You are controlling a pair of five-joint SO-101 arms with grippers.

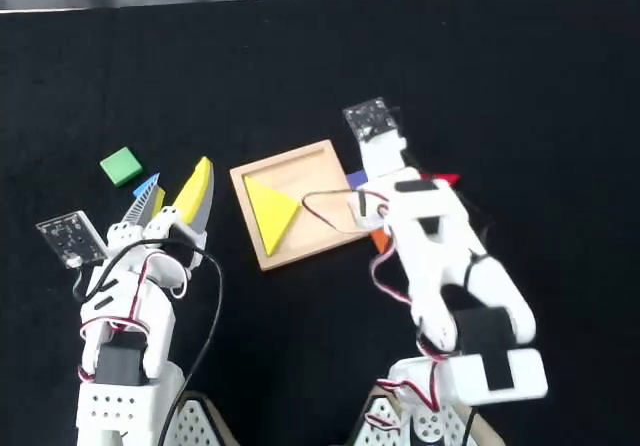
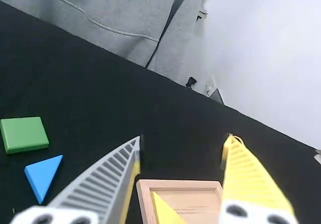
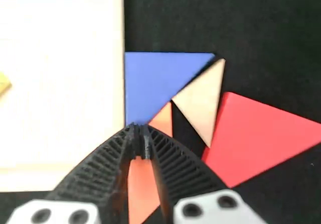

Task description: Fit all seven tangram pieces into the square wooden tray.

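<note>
Green square (image 1: 121, 165): far left on the black table (image 1: 520, 76), well apart from the tray.
Small blue triangle (image 1: 147, 184): just beside the green square, near the left gripper's grey finger.
Left gripper (image 2: 184, 141): spread wide, holding nothing, left of the tray.
Wooden tray (image 1: 322, 150): mid-table, turned at an angle.
Yellow triangle (image 1: 270, 211): inside the tray, on its left side.
Right gripper (image 3: 142, 133): fingertips pressed together above the orange piece (image 3: 141, 189), at the tray's right edge.
Violet-blue triangle (image 3: 155, 83): outside the tray, against its rim.
Beige triangle (image 3: 200, 101), red triangle (image 3: 256, 138): clustered just beyond it.
</note>
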